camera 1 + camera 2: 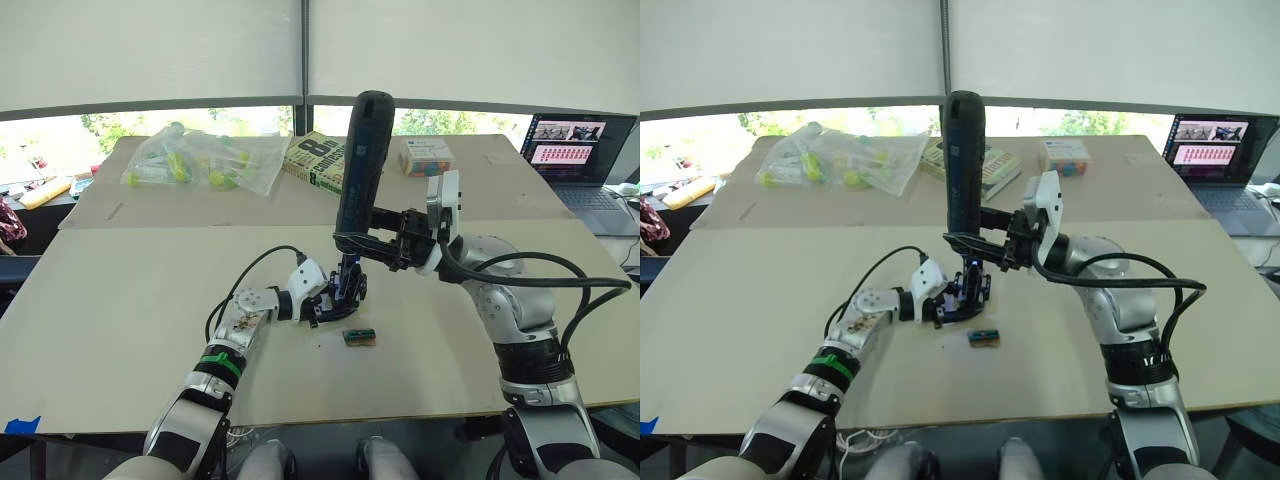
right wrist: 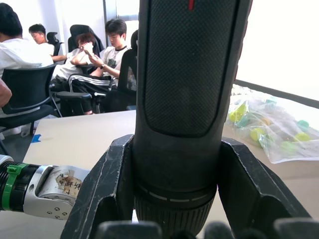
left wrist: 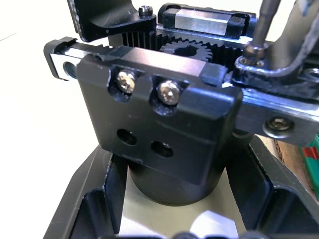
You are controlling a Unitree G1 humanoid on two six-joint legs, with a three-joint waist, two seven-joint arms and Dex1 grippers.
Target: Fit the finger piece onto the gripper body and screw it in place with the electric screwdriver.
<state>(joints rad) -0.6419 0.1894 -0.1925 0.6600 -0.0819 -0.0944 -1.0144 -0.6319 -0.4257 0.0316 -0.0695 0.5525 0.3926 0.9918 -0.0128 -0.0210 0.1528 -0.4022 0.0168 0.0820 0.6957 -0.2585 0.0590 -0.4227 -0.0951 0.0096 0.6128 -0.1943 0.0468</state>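
- Fingers (image 2: 104, 189) of the right gripper (image 1: 352, 243) pinch the electric screwdriver (image 1: 360, 160) low on its barrel, one on each side, holding it upright with its tip pointing down.
- Fingers of the left gripper (image 1: 322, 298) are spread to either side of the gripper body (image 3: 164, 124), which sits between them on the table (image 1: 120, 290).
- Directly under the right fingers, the screwdriver's thin bit (image 3: 263, 22) comes down onto a screw on the gripper body's top.
- Just beside the left fingers, towards the robot, a small green and red object (image 1: 359, 337) lies on the table.
- Far beyond both grippers: a plastic bag (image 1: 205, 160), a book (image 1: 318, 160) and a laptop (image 1: 580, 150).
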